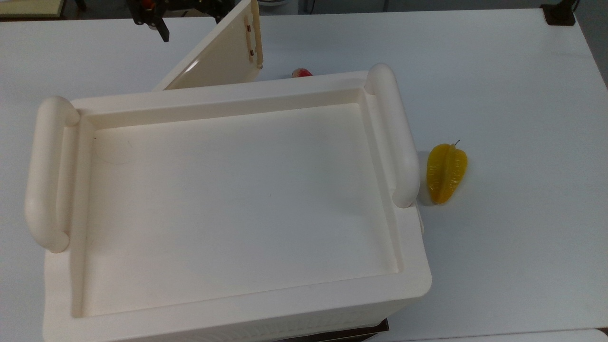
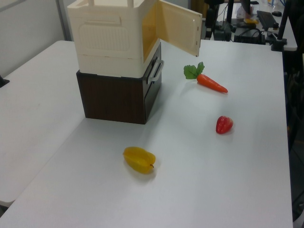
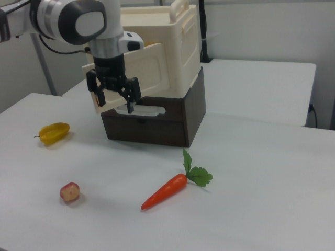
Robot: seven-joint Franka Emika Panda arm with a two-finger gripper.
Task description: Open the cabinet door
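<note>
Standing well ajar, the cabinet door (image 2: 179,32) hangs out from the front of the cream cabinet (image 2: 107,38), which sits on a dark brown base unit (image 2: 116,97) on the white bench (image 2: 213,180). In the left view the panel angles away from the opening, its inner face and the yellowish interior exposed. In the top view the door (image 1: 223,54) projects from the cabinet's far edge toward the frame's top, slots visible near its free edge.

The claw (image 3: 113,97) is seen in the right view in front of the swung-out door (image 3: 137,73), near the panel's free end. Its fingers stand apart with a clear gap between them, and nothing is held. Whether a finger touches the panel cannot be determined from these views.

Other items on the bench: a yellow starfruit (image 1: 446,173) just beside the cabinet on the top view's right, a carrot (image 3: 175,188) and a small red fruit (image 3: 69,192) lying apart from the cabinet in the right view.

Assessment: the task appears substantially complete. The door is off its closed position by a wide angle and the interior is accessible. What remains, if anything, is a further swing to full travel and clearing the arm (image 3: 78,21) away from the panel without knocking it back.
</note>
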